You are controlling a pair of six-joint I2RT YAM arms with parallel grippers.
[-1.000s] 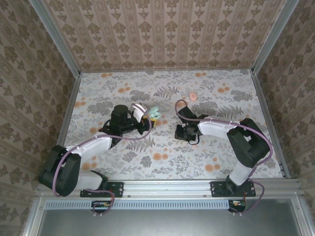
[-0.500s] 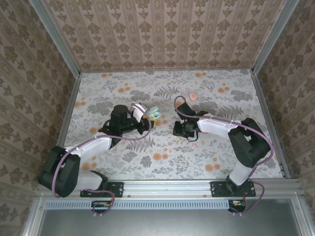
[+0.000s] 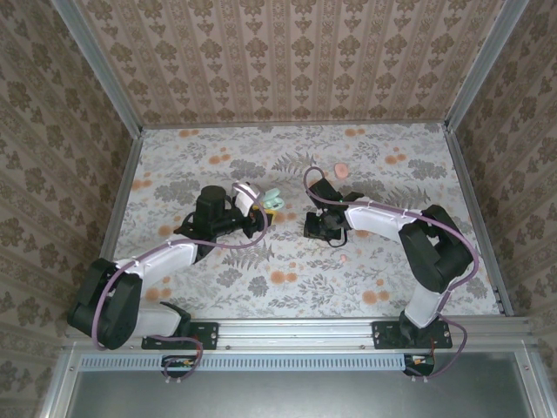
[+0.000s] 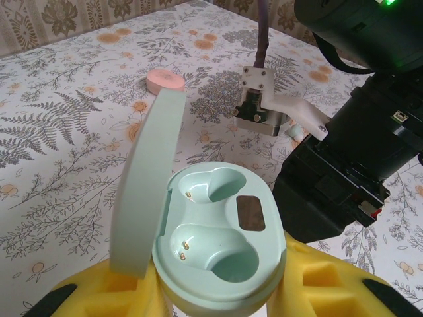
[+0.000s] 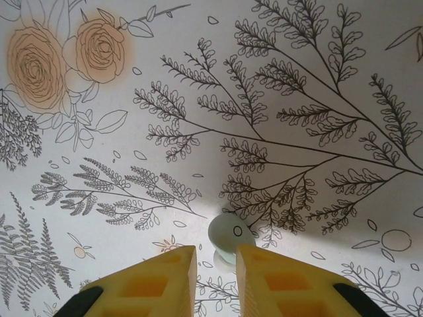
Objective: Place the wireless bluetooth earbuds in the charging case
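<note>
Item: right gripper (image 5: 217, 251). Jaws nearly closed, with a mint-white earbud (image 5: 228, 234) on the table just beyond the fingertips.
Item: left gripper (image 3: 262, 211). Clamped round the mint charging case (image 4: 218, 228), lid up, both wells empty, just left of my right tool.
Step, as I judge it: reaching to grasp the earbud.
Next: I must close the right jaws on it, then pick it up.

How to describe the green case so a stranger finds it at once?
On the flowered table, find the left gripper near the middle. Its yellow fingers hold the green case. Unlike the pink case farther back, its lid stands open over two empty hollows.
</note>
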